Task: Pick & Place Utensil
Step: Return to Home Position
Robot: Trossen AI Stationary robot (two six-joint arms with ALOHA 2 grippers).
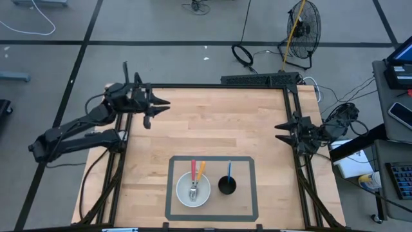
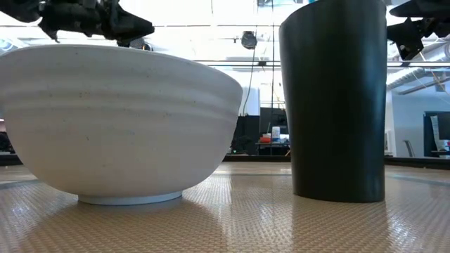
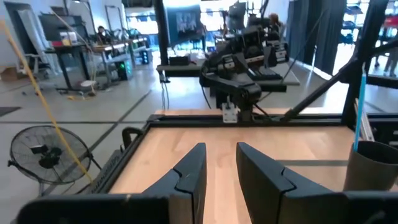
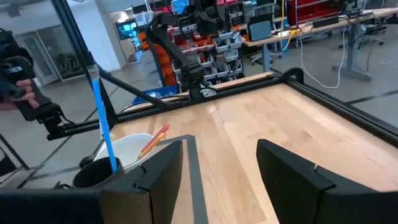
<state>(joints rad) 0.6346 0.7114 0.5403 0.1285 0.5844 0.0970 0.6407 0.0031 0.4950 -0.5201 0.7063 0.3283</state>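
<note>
White bowl (image 1: 193,191), holding a pink fork (image 1: 193,169) and an orange utensil (image 1: 201,171), is set on the mat (image 1: 212,158) at the surface's (image 1: 219,122) near edge. Just beside it is the black cup (image 1: 227,186), with a blue straw (image 1: 229,169) in it. Left claw (image 3: 217,152) and right claw (image 4: 219,146) are held open at opposite side edges.

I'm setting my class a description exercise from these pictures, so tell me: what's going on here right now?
Nothing is being handled at this moment. Both arms sit at the sides of the table, with the left hand and the right hand open and empty, well away from the mat. On the mat, the white bowl holds a pink fork and an orange-handled utensil. The black cup stands just to its right with the blue straw in it. The setting looks finished.
</note>
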